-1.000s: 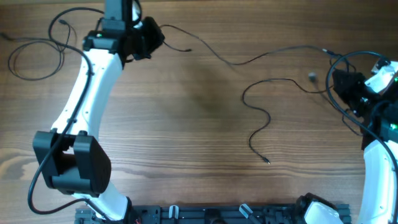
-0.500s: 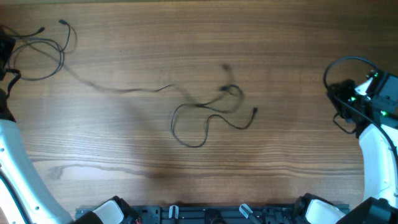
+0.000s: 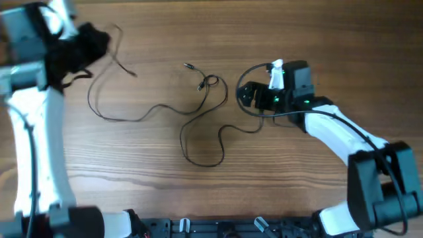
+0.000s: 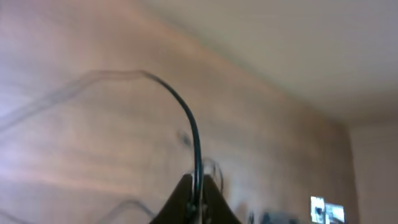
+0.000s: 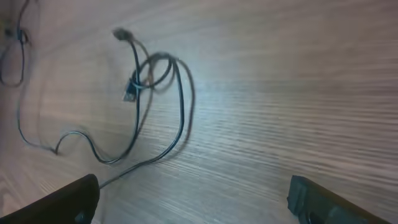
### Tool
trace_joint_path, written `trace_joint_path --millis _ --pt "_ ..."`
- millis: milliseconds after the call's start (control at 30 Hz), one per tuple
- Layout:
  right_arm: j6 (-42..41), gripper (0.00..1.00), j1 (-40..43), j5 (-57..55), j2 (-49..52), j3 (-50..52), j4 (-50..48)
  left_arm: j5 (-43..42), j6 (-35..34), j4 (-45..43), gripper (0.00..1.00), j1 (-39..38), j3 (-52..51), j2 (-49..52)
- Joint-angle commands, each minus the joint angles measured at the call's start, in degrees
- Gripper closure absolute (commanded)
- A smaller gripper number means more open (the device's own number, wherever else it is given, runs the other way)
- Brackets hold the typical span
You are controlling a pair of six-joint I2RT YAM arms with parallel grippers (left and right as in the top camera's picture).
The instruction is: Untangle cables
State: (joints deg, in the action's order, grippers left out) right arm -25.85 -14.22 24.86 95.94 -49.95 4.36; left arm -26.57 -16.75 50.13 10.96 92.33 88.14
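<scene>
One knot [image 3: 210,82] ties the cables [image 5: 182,112] near tabletop [image 3: 317,39] centre, toward 12 o'clock; left pincer [image 3: 99,43], at 10 o'clock, pinches one of them; right pincer [image 3: 246,94], spread wide, hovers at the knot's 3 o'clock; I'd grab one loop, then pull slowly.

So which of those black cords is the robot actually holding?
The long cord sweeping left from the tangle: the left arm's shut jaws pinch it. The others lie loose on the table.

L arm [image 3: 30,152] + R arm [image 3: 337,132] = 2; 3 plug ends [image 3: 188,65] seen; cables [image 3: 198,158] tangled, count unclear.
</scene>
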Motion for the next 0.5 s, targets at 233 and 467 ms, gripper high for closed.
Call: trace_joint_path --millis 233,467 --pt "-4.2 0.0 0.2 -1.1 1.1 -0.1 -0.3 13.9 0.8 5.5 0.5 -18.3 -0.5 20.5" --pt "-4.1 0.0 0.2 -1.1 1.1 -0.1 0.9 36.5 44.4 8.7 0.09 -24.2 -6.7 20.7"
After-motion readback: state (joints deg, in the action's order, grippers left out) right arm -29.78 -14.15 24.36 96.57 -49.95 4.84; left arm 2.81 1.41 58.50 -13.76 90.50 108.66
